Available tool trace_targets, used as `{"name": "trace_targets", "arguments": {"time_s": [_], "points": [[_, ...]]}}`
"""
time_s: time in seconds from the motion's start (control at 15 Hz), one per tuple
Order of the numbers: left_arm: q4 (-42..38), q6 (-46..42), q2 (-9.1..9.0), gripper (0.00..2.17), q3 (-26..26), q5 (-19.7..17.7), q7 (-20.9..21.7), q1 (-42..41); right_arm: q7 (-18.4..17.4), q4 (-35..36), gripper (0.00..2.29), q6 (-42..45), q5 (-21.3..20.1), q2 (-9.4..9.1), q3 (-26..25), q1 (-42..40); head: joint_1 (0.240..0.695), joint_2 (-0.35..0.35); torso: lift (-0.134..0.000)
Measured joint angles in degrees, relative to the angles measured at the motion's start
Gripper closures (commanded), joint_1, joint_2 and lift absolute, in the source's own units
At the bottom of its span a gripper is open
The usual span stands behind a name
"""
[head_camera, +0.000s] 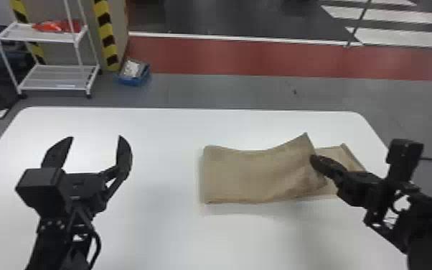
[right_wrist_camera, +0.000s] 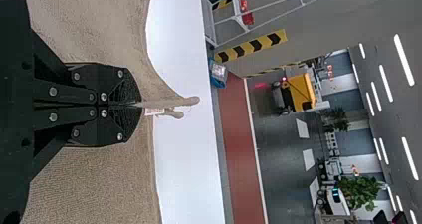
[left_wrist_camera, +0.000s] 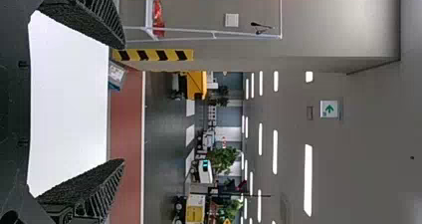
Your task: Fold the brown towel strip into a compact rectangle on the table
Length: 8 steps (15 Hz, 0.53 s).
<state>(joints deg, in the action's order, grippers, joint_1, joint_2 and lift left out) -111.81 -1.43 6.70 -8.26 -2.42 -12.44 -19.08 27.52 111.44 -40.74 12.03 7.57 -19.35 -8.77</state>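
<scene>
In the head view the brown towel (head_camera: 254, 176) lies on the right half of the white table (head_camera: 147, 222), its upper layer lifted at the right end above a lower layer that extends farther right. My right gripper (head_camera: 315, 161) is at that raised edge. From the right wrist view, the right gripper (right_wrist_camera: 137, 104) is shut on the edge of the towel (right_wrist_camera: 94, 184), beside a small white label. Over the table's left part, away from the cloth, my left gripper (head_camera: 95, 138) stands open and holds nothing. Its two fingers are wide apart in the left wrist view, where the left gripper (left_wrist_camera: 122, 104) also shows.
Beyond the table's far edge, a white rack (head_camera: 61, 77) with red items stands on the floor at the left. A blue box (head_camera: 132, 73) sits near a striped pillar (head_camera: 106, 36). The table's right edge passes close to the right arm.
</scene>
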Motion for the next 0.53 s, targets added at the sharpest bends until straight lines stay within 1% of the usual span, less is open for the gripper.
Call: {"name": "trace_targets", "arguments": {"time_s": [0.13,0.27,0.4,0.53], "points": [[-0.19,-0.01,0.21,0.07,-0.11,0.07,-0.33,-0.18,0.58,1.52,1.42,-2.15,0.36,0.54,-2.19,0.56,0.695,-0.140,-0.118],[-0.42,-0.11,0.32,0.07,0.12,0.12,-0.39,-0.64,1.00,2.39,1.42,-4.15,1.05,1.72,-5.59,1.34,0.695,-0.167,-0.118],[-0.39,-0.19,0.33,0.07,0.34,0.13,-0.31,-1.01,1.38,-0.24,1.42,-4.03,1.64,3.56,-8.00,2.75,0.695,-0.207,-0.118],[-0.23,-0.31,0.34,0.07,0.27,0.14,0.00,-1.17,2.42,-4.83,1.42,-1.98,0.28,4.84,-7.61,4.11,0.695,-0.221,-0.118]]}}
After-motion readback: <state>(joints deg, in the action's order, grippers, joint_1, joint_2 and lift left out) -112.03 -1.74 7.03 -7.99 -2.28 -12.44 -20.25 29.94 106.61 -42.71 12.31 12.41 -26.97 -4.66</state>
